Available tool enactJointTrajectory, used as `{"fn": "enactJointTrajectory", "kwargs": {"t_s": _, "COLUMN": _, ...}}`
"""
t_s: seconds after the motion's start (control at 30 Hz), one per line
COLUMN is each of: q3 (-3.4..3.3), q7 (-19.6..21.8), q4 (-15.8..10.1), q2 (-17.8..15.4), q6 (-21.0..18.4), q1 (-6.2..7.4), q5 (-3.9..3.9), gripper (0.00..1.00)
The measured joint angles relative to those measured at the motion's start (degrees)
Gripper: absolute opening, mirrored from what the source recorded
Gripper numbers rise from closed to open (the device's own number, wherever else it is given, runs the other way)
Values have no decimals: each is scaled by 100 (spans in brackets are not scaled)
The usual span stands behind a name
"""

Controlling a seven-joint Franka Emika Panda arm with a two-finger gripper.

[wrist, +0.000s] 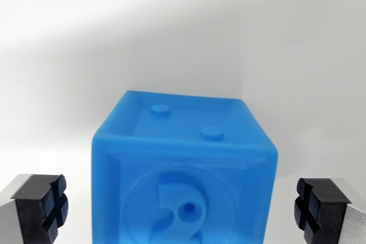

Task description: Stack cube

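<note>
- While the gripper is held wide apart over the white surface, nothing is gripped between its fingers, and clear gaps are seen on either side of the blue cube.
- The blue cube is found between the two black rubber pads, sitting on the white surface and filling the lower middle of the wrist view, untouched by either pad.
- A raised figure resembling a 2 is seen on the cube's near face, and two small round studs are seen on the face adjoining it.
- The cube is judged to be stiff moulded plastic, light and probably hollow, with smooth, somewhat slippery walls; little give is expected under pressure.
- A hold is best taken on the two plain side faces of the cube, flat against the ridged pads, with the embossed near face left alone.
- The wrist is seen tilted over the cube, pointed down and forward, with the fingers straddling it and centred, ready to be closed.
- No second cube is seen beyond the blue cube.
</note>
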Motion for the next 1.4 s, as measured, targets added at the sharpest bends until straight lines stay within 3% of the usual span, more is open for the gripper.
{"fn": "enactJointTrajectory", "kwargs": {"t_s": 0.4, "q3": 0, "q7": 0, "q4": 82, "q2": 235, "q6": 159, "q1": 0, "q5": 1, "gripper": 100}}
{"fn": "enactJointTrajectory", "kwargs": {"t_s": 0.43, "q3": 0, "q7": 0, "q4": 83, "q2": 238, "q6": 161, "q1": 0, "q5": 1, "gripper": 0}}
{"fn": "enactJointTrajectory", "kwargs": {"t_s": 1.4, "q3": 1, "q7": 0, "q4": 91, "q2": 239, "q6": 162, "q1": -1, "q5": 1, "gripper": 0}}
